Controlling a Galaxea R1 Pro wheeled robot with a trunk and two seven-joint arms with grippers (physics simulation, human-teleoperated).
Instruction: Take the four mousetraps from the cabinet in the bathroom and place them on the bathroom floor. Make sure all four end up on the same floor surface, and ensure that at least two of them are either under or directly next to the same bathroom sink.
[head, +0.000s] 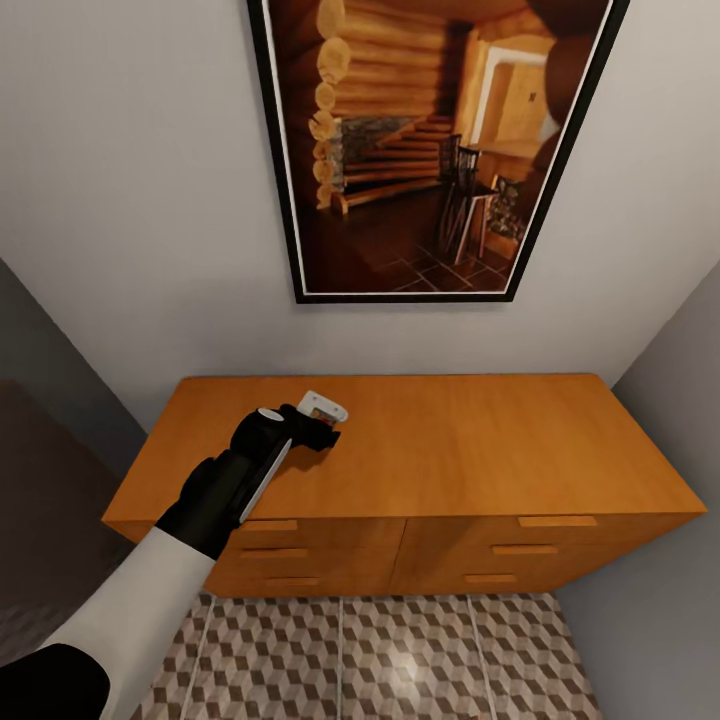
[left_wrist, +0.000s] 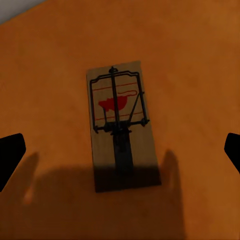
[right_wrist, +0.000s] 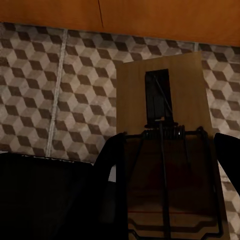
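The left tool (left_wrist: 120, 155) hangs wide open over a light, stiff mousetrap (left_wrist: 122, 125) on the cabinet (head: 480, 450), best pinched across its board edges.

A small flat rectangular wooden mousetrap with dark wire parts (left_wrist: 121, 129) is lying flat on the smooth top of the low, wide orange-brown wooden cabinet (head: 480, 450), toward its rear left part, close to the wall. A red shape is showing on its board beneath the wire frame, and shadow is falling across its near end. A second light wooden mousetrap with a black wire bar (right_wrist: 165, 150) is hanging above the cube-patterned brown, beige and white tiled bathroom floor (right_wrist: 50, 95), just in front of the cabinet's drawer fronts with their slim bar handles (head: 556, 521).
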